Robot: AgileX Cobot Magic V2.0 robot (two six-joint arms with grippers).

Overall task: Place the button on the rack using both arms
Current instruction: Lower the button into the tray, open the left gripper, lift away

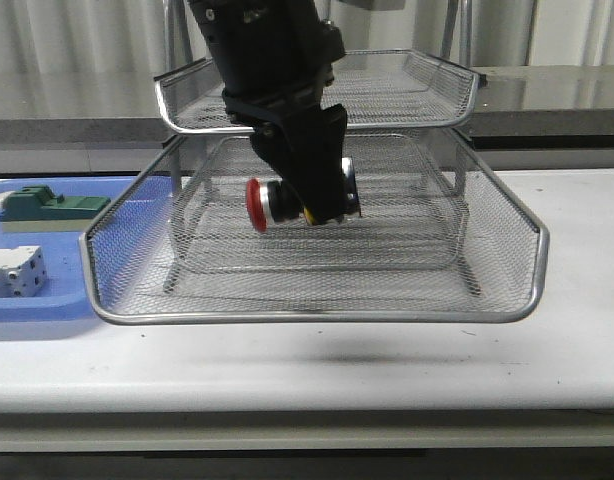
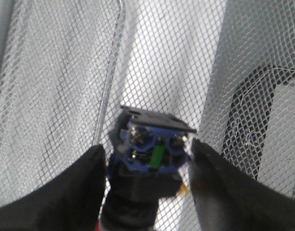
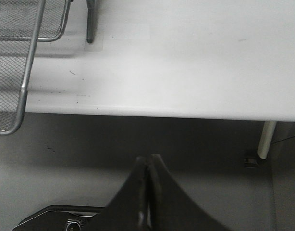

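- Red-headed button [image 1: 287, 203] is in the left hand [image 1: 317, 200], which is opening around its black body — it sits over the middle tier of the rack [image 1: 317, 315], above the mesh and not yet resting on it.
- Its long axis lies roughly level; the red head points to the left of the front view, the silvery rear block to the right.
- Step in hand, as I judge it: the placing. The letting go is already under way.
- Right hand [image 3: 147, 192] is pressed shut on nothing, off the bench [image 3: 186, 57] edge.
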